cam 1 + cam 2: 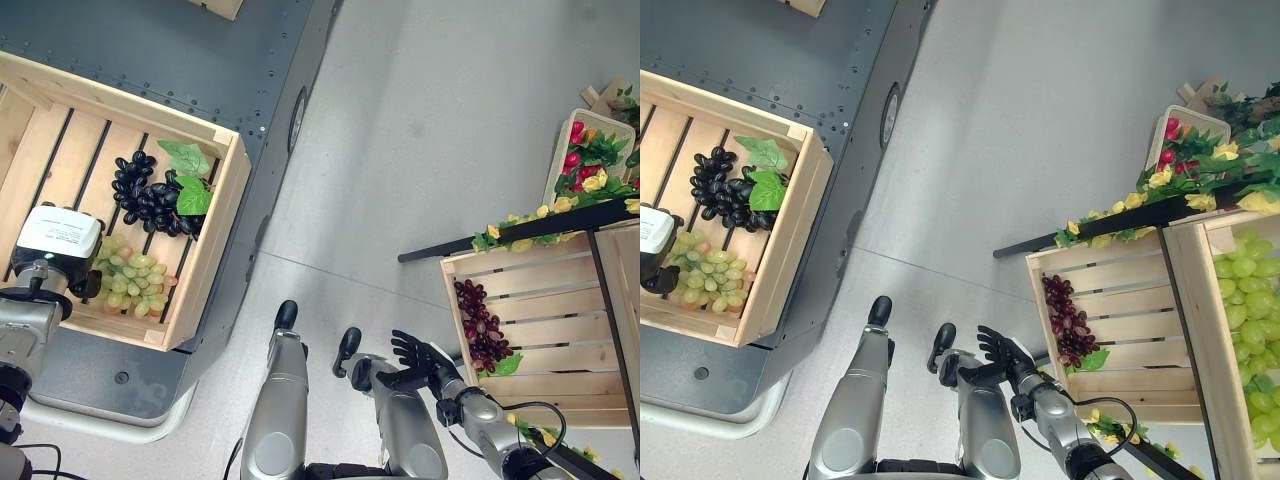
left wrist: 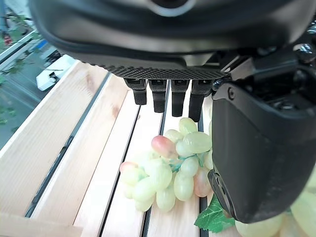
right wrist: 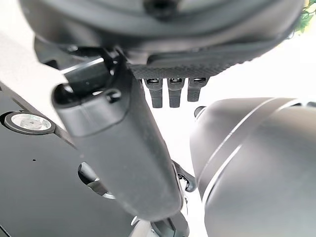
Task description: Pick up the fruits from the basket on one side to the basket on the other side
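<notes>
Left hand (image 1: 45, 275) largely hidden under white wrist module above green grapes (image 1: 128, 282). Second green grape bunch (image 1: 1252, 330) cut by right-eye frame edge. Flower box (image 1: 590, 155) partly cropped.

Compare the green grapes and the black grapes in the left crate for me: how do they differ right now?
The green grapes are pale, with a few pinkish berries; the black grapes are dark throughout. The black grapes carry green leaves at one end and lie clear of the left hand, while the green grapes lie right by it. Both rest on the slats of the same wooden crate.
</notes>
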